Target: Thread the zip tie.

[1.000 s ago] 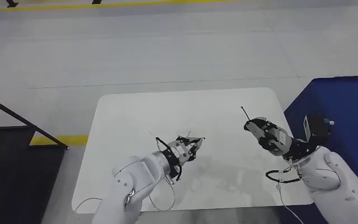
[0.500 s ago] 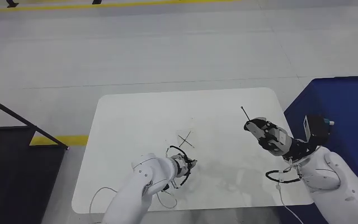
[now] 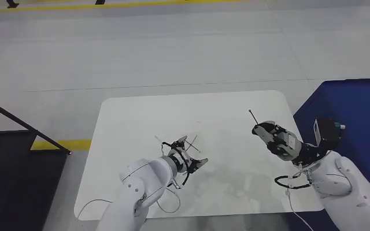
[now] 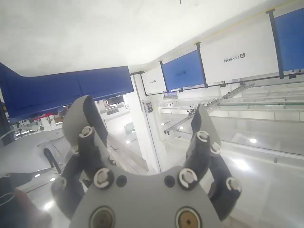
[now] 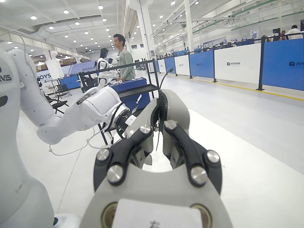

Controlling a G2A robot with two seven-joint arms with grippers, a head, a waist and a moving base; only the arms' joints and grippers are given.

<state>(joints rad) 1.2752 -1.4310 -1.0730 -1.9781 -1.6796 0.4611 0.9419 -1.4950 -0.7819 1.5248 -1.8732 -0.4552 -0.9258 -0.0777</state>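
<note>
**Left hand back at the loose ties, still empty**

Top view: the left hand [image 3: 192, 152] sits spread just beside the crossed loose ties [image 3: 194, 138] on the white surface [image 3: 243, 104]. Half a second ago it hung nearer the robot, clear of them. It has swung back, turned. The right hand [image 3: 258, 128] has not moved.

Left wrist view: fingers [image 4: 80, 117] wide apart, nothing between them.

Right wrist view: the right hand is pinching the zip tie [image 5: 160, 110], tip free above.

Judgement: threading has not begun; the left hand needs a grasp first.
</note>
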